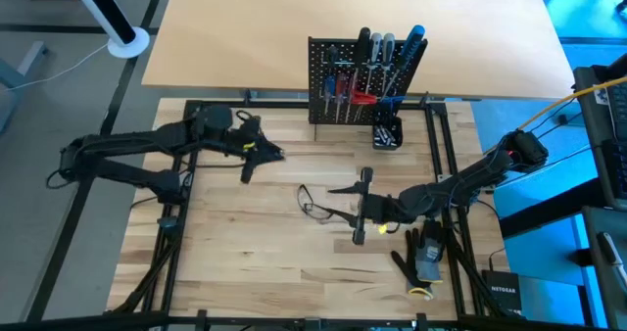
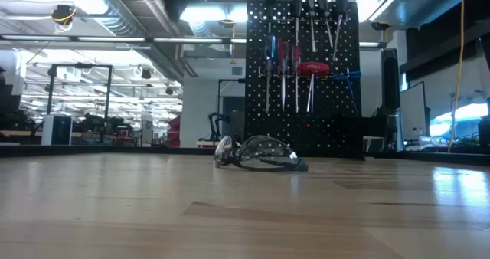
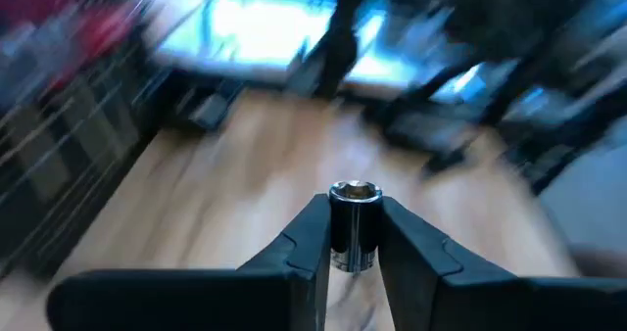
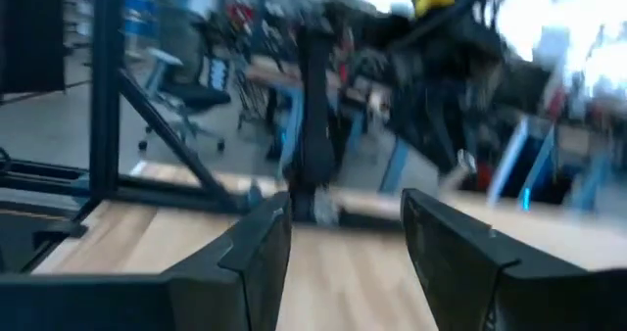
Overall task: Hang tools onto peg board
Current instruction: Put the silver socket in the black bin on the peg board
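Still hanging tools: left arm carries a socket.
Left gripper (image 3: 353,235) fingers clench a small metal socket (image 3: 354,223) above the table; right gripper (image 4: 345,238) stands released; peg board (image 1: 341,78) already holds screwdrivers (image 1: 390,52).

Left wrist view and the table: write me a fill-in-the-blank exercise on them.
1. The left pincer is shut on a small metal ____.
2. The right pincer is ____ and holds nothing.
3. The safety glasses lie on the ____.
4. The tools hang on the ____.

Missing words: socket; open; table; peg board
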